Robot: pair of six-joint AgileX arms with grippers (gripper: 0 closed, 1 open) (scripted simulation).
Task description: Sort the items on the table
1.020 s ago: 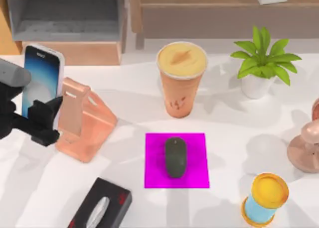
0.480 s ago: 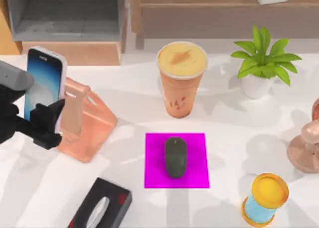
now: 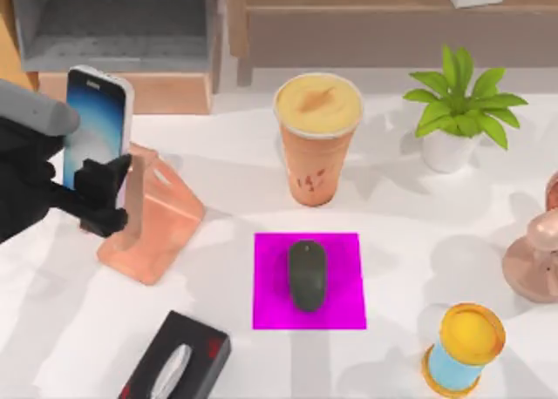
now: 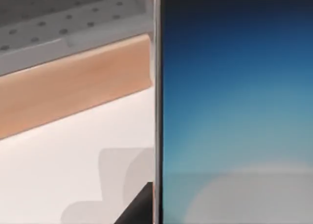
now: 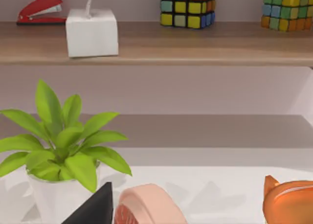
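My left gripper (image 3: pixel 98 190) is clamped on the phone (image 3: pixel 96 125), holding it upright at the table's (image 3: pixel 436 216) left side, just above the peach stand (image 3: pixel 150 216); the phone's lower edge is not yet set on the stand. In the left wrist view the phone (image 4: pixel 234 106) shows its long edge against bare white table (image 4: pixel 73 150). The mouse (image 3: pixel 307 274) lies centred on the magenta mat (image 3: pixel 270 312), with open table all round. The cup (image 3: pixel 317 138) stands behind the mat, well apart from the stand. A black tissue box (image 3: pixel 174 364) lies near the front edge. For my right gripper, I cannot tell its state.
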